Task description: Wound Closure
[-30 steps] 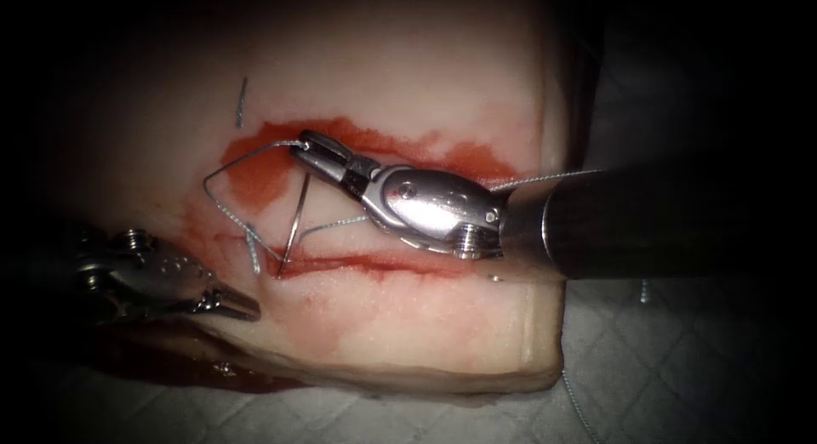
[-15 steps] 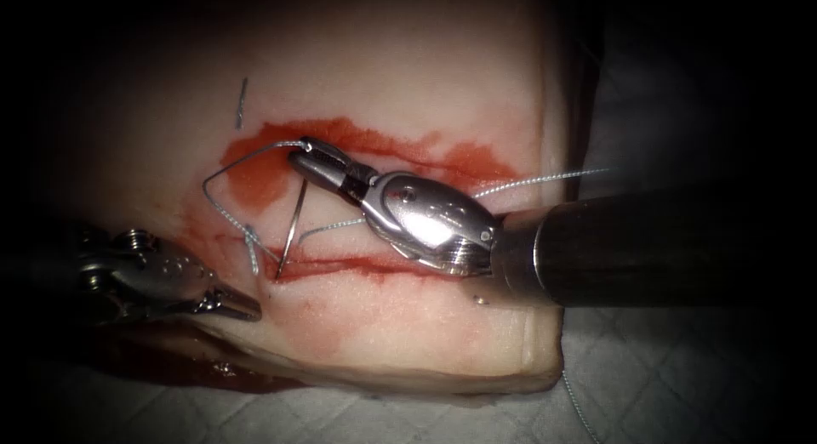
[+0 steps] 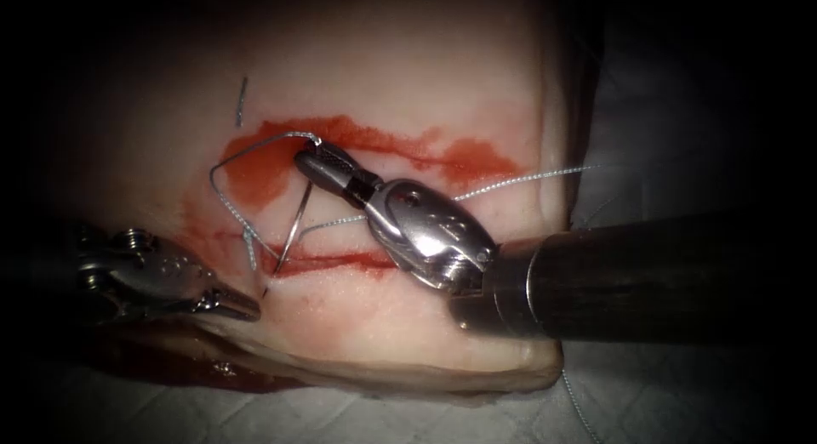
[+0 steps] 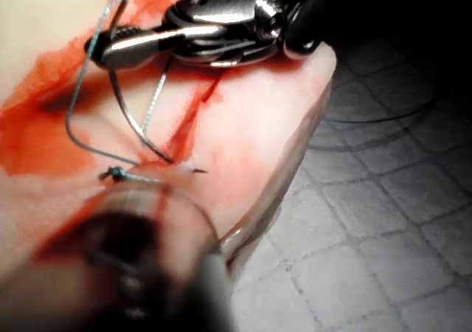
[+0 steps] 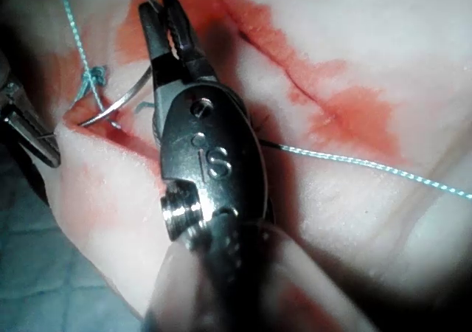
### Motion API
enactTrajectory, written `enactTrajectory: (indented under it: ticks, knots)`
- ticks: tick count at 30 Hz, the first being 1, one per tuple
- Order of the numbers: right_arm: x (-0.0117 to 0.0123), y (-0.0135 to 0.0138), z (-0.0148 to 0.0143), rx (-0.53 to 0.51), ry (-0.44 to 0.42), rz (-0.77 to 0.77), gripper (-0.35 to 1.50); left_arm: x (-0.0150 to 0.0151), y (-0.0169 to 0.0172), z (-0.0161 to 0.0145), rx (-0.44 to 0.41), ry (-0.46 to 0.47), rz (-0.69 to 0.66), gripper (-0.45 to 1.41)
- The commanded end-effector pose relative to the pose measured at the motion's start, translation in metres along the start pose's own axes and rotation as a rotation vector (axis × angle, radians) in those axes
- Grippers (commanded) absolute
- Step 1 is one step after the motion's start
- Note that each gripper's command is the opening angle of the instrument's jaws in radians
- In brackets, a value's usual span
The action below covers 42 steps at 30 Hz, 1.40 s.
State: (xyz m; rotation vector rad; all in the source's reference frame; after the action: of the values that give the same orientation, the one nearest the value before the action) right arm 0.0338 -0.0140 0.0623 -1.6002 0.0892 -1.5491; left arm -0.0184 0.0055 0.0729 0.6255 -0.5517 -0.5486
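Endoscope view: right tool grips needle piercing tissue.

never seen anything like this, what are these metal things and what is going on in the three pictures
This is a surgical practice robot closing a cut in a pale slab of pork belly, the tissue, which is smeared with red fluid. One picture looks down from an endoscope; the other two come from cameras near each arm's wrist. The silver jawed tool on the dark shaft is the right arm's tool; its jaws are shut on the thin curved steel needle near its thread end. The needle's other end sits in the tissue at the cut. Pale blue-grey thread loops from the needle to a knot. The silver left arm's tool rests at the tissue's left edge, holding nothing.
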Motion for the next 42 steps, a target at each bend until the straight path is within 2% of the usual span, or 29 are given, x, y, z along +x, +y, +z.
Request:
enactTrajectory:
  ticks: [1, 4, 7, 9, 14, 19, 20, 25, 42]
  knots:
    - [0.0007, 0.0003, 0.0007, 0.002, 0.002, 0.012, -0.35, -0.0001, 0.0001, 0.0001, 0.007, -0.012, -0.003, -0.05]
    - [0.0011, 0.0002, 0.0005, 0.005, 0.018, 0.042, -0.35, 0.0004, 0.0002, -0.0021, 0.052, -0.026, 0.05, 0.41]
    - [0.0017, 0.0001, 0.0004, -0.005, 0.032, 0.072, -0.35, 0.0, 0.0006, -0.0045, 0.08, -0.032, 0.137, 0.69]
    - [0.0018, 0.0001, 0.0004, -0.011, 0.034, 0.118, -0.35, -0.0008, 0.0009, -0.0054, 0.074, -0.033, 0.315, 0.83]
    - [0.0018, -0.0001, 0.0004, -0.01, 0.036, 0.178, -0.35, -0.0017, 0.0003, -0.0051, 0.065, -0.079, 0.746, 0.74]
    - [0.0019, -0.0001, 0.0004, -0.01, 0.037, 0.23, -0.35, -0.0027, -0.0002, -0.0039, 0.074, -0.238, 1.119, 0.61]
    - [0.0019, -0.0001, 0.0004, -0.011, 0.035, 0.254, -0.35, -0.0028, -0.0002, -0.0038, 0.081, -0.266, 1.151, 0.59]
    - [0.0026, 0.0, 0.0002, -0.015, 0.032, 0.368, -0.35, -0.0032, -0.0002, -0.0035, 0.085, -0.364, 1.219, 0.59]
    - [0.0034, 0.0017, -0.0006, -0.044, 0.09, 0.721, -0.35, -0.0043, -0.0005, -0.0044, 0.125, -0.392, 1.279, 0.66]
